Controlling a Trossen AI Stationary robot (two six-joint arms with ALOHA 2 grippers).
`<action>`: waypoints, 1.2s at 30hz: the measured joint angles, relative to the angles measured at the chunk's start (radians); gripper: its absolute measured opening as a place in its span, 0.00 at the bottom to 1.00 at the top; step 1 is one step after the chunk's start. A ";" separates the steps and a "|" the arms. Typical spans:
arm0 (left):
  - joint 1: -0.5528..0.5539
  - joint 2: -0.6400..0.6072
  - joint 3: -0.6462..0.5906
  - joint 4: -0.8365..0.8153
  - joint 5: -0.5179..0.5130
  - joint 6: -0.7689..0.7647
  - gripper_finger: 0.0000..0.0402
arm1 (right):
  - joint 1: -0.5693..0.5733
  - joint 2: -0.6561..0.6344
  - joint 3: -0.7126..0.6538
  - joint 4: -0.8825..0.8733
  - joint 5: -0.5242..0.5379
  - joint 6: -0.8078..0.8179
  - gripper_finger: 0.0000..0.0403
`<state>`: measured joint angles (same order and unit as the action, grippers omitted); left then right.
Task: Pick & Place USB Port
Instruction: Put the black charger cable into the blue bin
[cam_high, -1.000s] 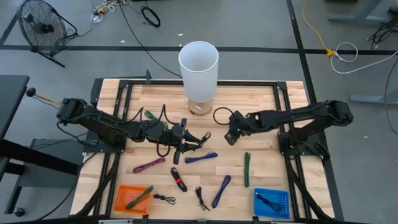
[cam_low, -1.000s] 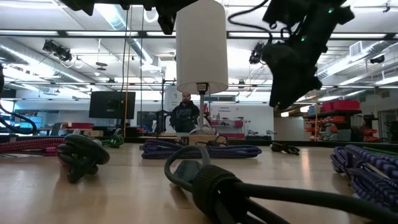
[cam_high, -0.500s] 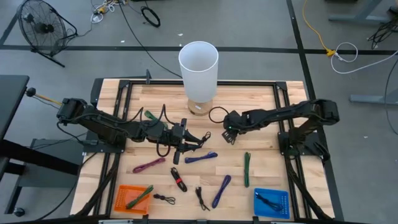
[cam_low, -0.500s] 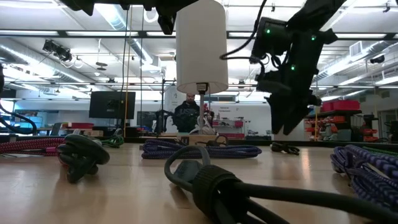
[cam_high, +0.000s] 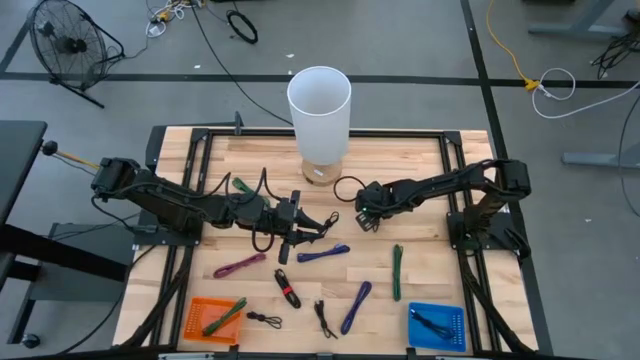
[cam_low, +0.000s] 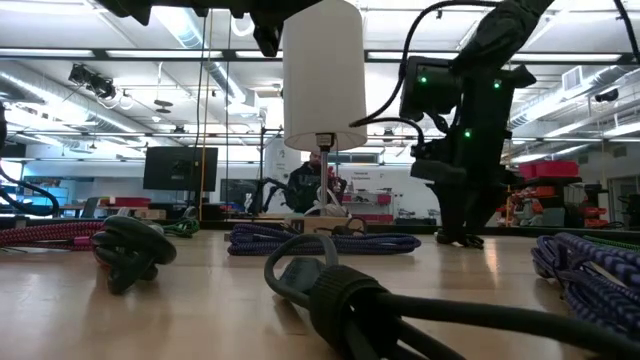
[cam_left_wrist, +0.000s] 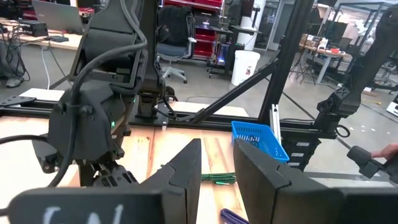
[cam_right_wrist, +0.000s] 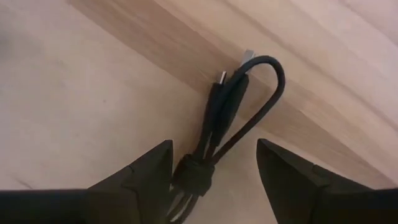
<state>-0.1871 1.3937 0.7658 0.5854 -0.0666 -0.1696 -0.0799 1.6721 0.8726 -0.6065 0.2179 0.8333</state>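
Overhead and level views share, seemingly, the table (cam_high: 420, 150).

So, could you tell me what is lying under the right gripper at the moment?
A bundled black cable lies on the wooden table directly beneath the open right gripper, between its fingers, with its metal plugs showing. The bundle's lower end runs out of the wrist view, so it cannot be seen.

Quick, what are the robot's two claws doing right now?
Left gripper: open, empty, hanging mid-table.
Right gripper: open, low over a bundled black cable, not gripping it yet.
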 joint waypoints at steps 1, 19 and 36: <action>0.000 0.000 0.000 0.000 0.000 0.000 0.25 | 0.000 0.007 0.000 0.006 0.000 0.000 0.58; 0.000 0.000 0.000 -0.011 0.000 0.000 0.25 | 0.000 0.017 0.001 0.023 -0.026 -0.031 0.09; 0.000 0.000 0.000 -0.015 0.000 0.000 0.25 | -0.006 -0.098 -0.001 -0.052 -0.128 -0.140 0.02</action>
<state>-0.1871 1.3937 0.7658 0.5705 -0.0666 -0.1696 -0.0864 1.5739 0.8715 -0.6581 0.0899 0.6933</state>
